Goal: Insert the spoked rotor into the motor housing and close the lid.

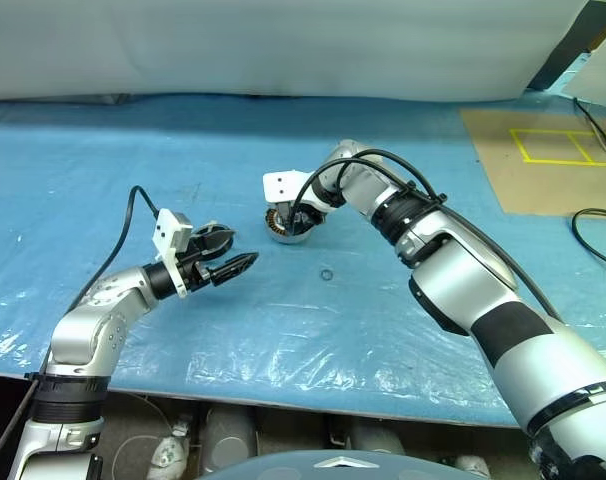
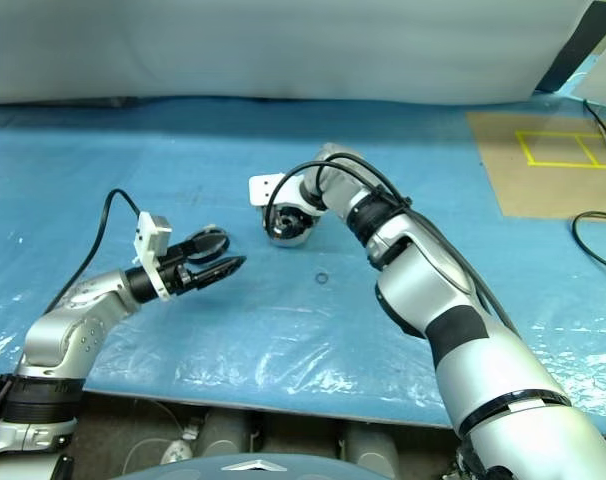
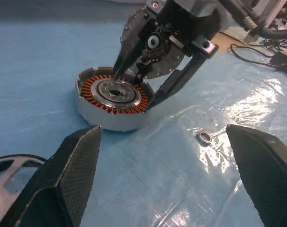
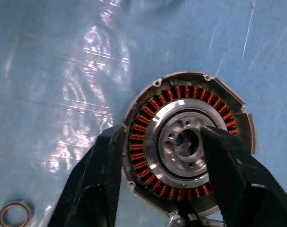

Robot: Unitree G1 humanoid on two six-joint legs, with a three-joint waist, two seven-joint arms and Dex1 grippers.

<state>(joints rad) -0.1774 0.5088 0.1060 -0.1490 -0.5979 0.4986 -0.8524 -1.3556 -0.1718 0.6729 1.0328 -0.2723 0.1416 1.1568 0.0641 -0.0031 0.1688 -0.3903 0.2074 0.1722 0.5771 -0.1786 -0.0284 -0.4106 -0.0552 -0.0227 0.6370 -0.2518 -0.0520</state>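
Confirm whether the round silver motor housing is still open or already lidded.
Open. The round silver motor housing shows its copper-coloured windings and a silver hub in the middle, with no lid over them.

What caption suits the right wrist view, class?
Right gripper open over the motor housing, copper windings showing, small ring nearby.

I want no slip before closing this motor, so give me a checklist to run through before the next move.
1. Rotor in housing: not yet.
2. Right claw open: ok, one finger over the hub, one outside the housing wall.
3. Left claw open and empty: ok.
4. Ring apart from housing: ok.
5. Lid within reach: cannot tell.
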